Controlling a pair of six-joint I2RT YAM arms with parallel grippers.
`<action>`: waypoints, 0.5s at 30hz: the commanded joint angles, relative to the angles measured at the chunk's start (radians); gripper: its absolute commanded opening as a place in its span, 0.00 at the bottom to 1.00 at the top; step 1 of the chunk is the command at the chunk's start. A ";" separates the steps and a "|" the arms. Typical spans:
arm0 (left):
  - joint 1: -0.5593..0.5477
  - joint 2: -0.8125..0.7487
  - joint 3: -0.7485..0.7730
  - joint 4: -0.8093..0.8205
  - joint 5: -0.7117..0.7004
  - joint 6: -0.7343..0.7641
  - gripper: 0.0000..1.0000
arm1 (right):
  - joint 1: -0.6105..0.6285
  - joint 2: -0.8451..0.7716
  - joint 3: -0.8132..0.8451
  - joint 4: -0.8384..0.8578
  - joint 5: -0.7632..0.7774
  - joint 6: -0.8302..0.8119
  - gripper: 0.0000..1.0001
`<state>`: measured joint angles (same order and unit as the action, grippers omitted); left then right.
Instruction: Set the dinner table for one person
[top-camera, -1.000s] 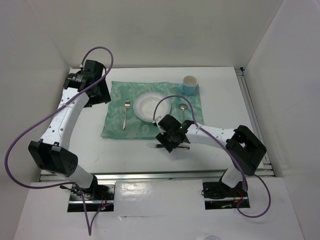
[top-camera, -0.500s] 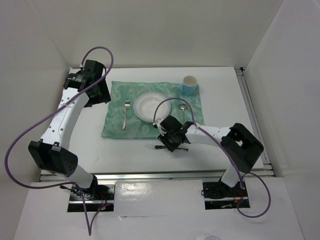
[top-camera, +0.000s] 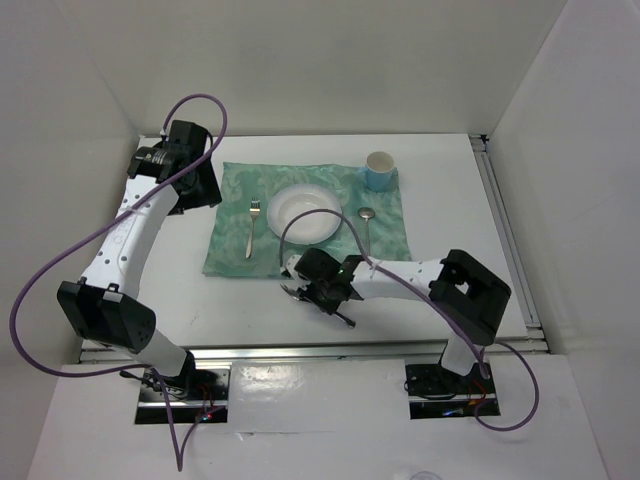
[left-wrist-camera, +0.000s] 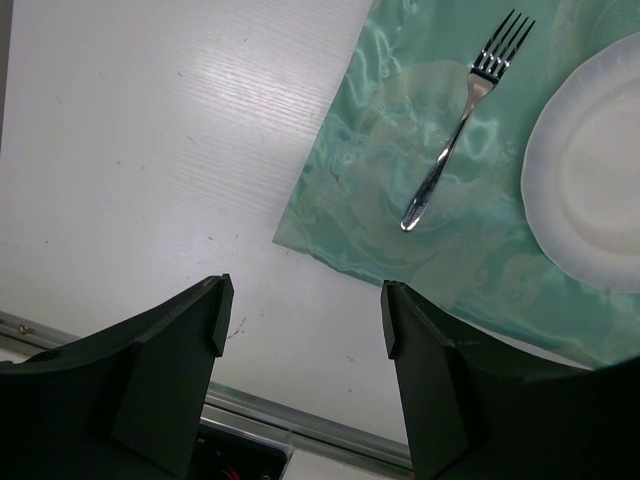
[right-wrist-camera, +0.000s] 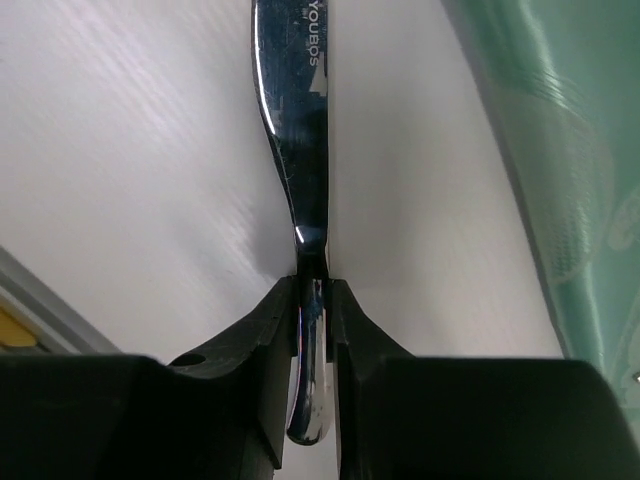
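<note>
My right gripper (top-camera: 322, 291) is shut on a steel knife (right-wrist-camera: 300, 120), gripped near its rounded handle end, low over the white dinner table (top-camera: 450, 210) just in front of the teal placemat (top-camera: 230, 255). The knife's tip pokes out to the left (top-camera: 290, 291). On the placemat lie a fork (top-camera: 251, 228), a white plate (top-camera: 303, 213) and a spoon (top-camera: 366, 222), with a blue cup (top-camera: 379, 169) at its far right corner. My left gripper (top-camera: 197, 186) is open and empty, off the placemat's far left corner; the fork (left-wrist-camera: 460, 120) and plate (left-wrist-camera: 590, 170) show in its view.
A metal rail (top-camera: 300, 350) runs along the table's near edge and another along the right side (top-camera: 505, 230). White walls close in the back and both sides. The placemat's edge (right-wrist-camera: 560, 150) lies just behind the held knife.
My right gripper has moved left along the placemat's near edge with the knife in it, and its wrist has turned. The left arm has not moved.
</note>
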<state>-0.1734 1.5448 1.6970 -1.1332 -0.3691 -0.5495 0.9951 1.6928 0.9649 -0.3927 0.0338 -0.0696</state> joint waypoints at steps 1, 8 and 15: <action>0.005 0.001 -0.002 0.015 -0.014 0.002 0.78 | 0.043 0.034 0.099 -0.076 -0.020 -0.004 0.00; 0.005 -0.018 -0.011 0.015 -0.037 -0.007 0.78 | 0.086 -0.007 0.236 -0.196 -0.002 -0.044 0.00; 0.005 -0.018 -0.011 0.015 -0.037 -0.007 0.78 | 0.086 -0.038 0.259 -0.219 0.089 -0.044 0.00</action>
<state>-0.1734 1.5448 1.6920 -1.1320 -0.3885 -0.5533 1.0740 1.7153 1.1824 -0.5720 0.0696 -0.0998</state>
